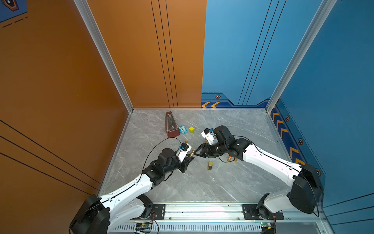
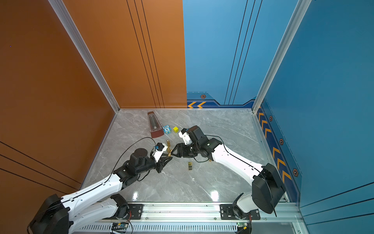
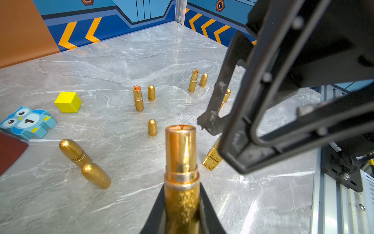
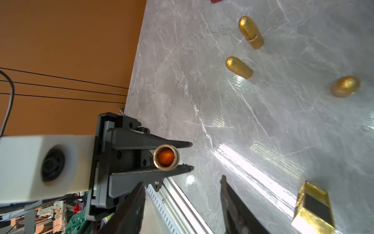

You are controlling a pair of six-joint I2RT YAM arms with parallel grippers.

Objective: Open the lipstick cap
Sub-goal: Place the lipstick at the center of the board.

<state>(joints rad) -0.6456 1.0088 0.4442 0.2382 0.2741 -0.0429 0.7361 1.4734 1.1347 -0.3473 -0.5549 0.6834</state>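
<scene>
In the left wrist view my left gripper [image 3: 182, 204] is shut on the glittery base of a gold lipstick [image 3: 181, 158]. The tube has no cap on it. Its open end shows orange lipstick [image 4: 166, 156] in the right wrist view. Both top views show it held above the middle of the table [image 1: 191, 152] [image 2: 169, 152]. My right gripper [image 4: 182, 180] is open and empty, its tips just in front of the tube's open end [image 1: 198, 151]. A loose gold bullet-shaped cap [image 3: 152, 127] stands on the table beyond the tube.
Two uncapped lipsticks [image 3: 138, 98] [image 3: 193, 81] stand with caps beside them. A capped lipstick [image 3: 74, 151] and another gold piece [image 3: 96, 175] lie nearby. A gold box [image 1: 210, 165], yellow cube [image 1: 191, 129], owl block [image 1: 182, 129] and metronome [image 1: 171, 125] are on the marble table [image 1: 232, 182].
</scene>
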